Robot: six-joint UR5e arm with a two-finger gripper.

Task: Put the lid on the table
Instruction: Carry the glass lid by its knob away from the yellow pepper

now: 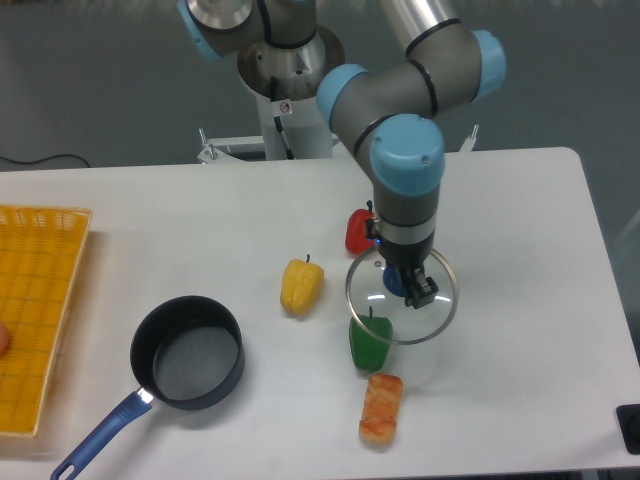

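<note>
One lid held by knob in pinching end effector, carried level above surface, overlapping green pepper; free spot judged needed before lowering.

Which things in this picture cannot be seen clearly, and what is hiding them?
- Red pepper: right part behind the arm.
- Lid knob: mostly covered by the gripper, so the fingers' grip is unclear.
- Whether the lid touches the table: cannot tell.
- Black object: cut off by the right edge.
- Basket: cut by the left edge.
</note>
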